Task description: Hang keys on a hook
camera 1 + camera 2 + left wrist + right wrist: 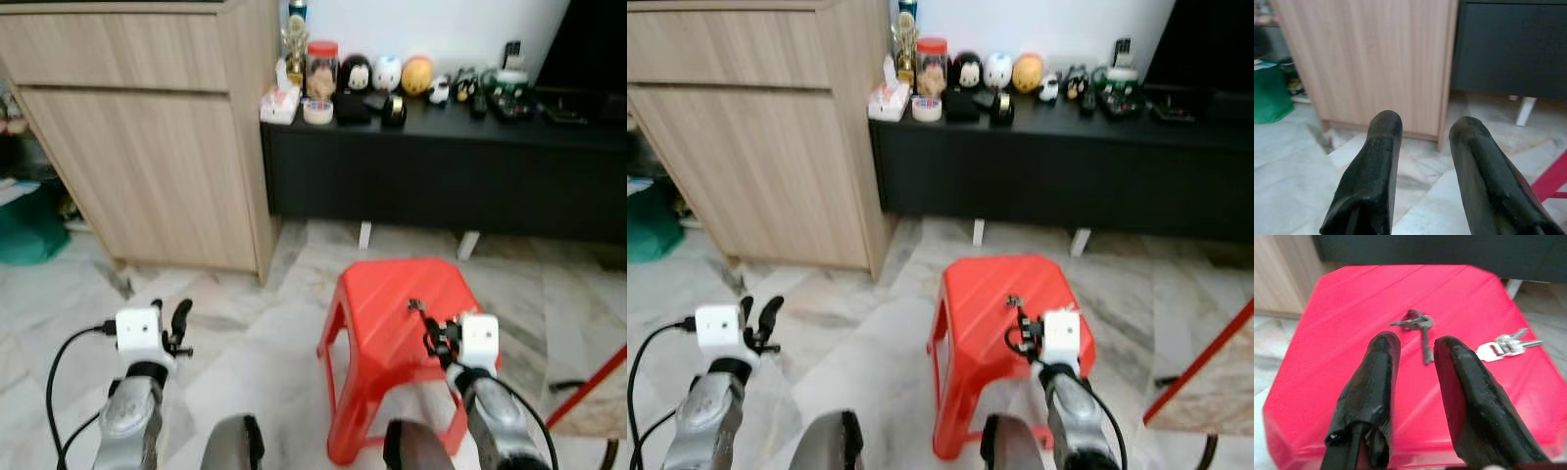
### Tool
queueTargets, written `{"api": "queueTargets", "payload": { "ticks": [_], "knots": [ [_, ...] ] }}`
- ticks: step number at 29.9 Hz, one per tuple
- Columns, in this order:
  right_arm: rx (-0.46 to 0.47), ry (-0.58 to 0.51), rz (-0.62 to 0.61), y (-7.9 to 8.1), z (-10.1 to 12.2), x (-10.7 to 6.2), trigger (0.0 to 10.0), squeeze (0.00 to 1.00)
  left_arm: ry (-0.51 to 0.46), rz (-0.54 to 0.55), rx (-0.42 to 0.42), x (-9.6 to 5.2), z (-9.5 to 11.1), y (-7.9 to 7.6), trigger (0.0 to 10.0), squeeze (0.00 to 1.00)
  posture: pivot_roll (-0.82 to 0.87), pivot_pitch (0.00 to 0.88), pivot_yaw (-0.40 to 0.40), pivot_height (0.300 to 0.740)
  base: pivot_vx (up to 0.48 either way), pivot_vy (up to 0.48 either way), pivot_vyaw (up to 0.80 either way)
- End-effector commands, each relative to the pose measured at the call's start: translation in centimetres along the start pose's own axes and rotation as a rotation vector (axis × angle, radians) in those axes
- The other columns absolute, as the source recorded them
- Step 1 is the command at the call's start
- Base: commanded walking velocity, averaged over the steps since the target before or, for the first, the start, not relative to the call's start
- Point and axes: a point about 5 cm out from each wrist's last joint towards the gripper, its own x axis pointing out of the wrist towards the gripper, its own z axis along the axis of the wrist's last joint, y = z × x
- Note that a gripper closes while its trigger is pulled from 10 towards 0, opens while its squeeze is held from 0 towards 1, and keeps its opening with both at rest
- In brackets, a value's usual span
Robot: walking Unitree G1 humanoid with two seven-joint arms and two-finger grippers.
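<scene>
Two sets of keys [1418, 325] lie on the red stool [387, 323], one mid-top, the other near its right edge. The right tool [1418, 350] hovers just above them, fingers apart; the left tool [1422, 129], fingers apart, hangs over open floor [245, 343].

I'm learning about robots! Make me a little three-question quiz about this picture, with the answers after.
1. True or false: the keys lie on the red stool.
2. Which gripper is over the stool? A) left gripper B) right gripper
3. Fill in: the right gripper's fingers are ____ and hold nothing.

Key: 1 true; 2 B; 3 open.
</scene>
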Motion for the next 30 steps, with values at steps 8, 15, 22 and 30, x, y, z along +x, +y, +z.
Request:
{"api": "queueTargets", "payload": {
  "ticks": [8,15,22,30],
  "knots": [
    [0.018,-0.011,-0.004,-0.03,0.42,0.24,10.0,0.00,0.014,0.002,-0.008,-0.10,-0.24,0.17,10.0,0.00,0.04,0.000,-0.024,0.566,0.228,0.000,0.00],
    [0.012,-0.010,-0.036,-0.29,0.46,0.25,10.0,0.00,0.018,0.000,-0.008,-0.16,-0.31,0.22,10.0,0.00,0.05,0.000,-0.024,0.566,0.267,0.000,0.00],
    [0.005,0.000,-0.044,-0.34,0.51,0.38,10.0,0.00,0.021,-0.002,-0.011,-0.40,-0.42,0.26,10.0,0.00,0.05,0.000,-0.023,0.566,0.299,0.000,0.00],
    [0.005,0.001,-0.030,-0.02,0.74,0.63,10.0,0.00,0.020,-0.007,-0.009,-0.45,-0.37,0.22,10.0,0.00,0.05,0.000,-0.019,0.566,0.324,0.000,0.00]
  ]
}}
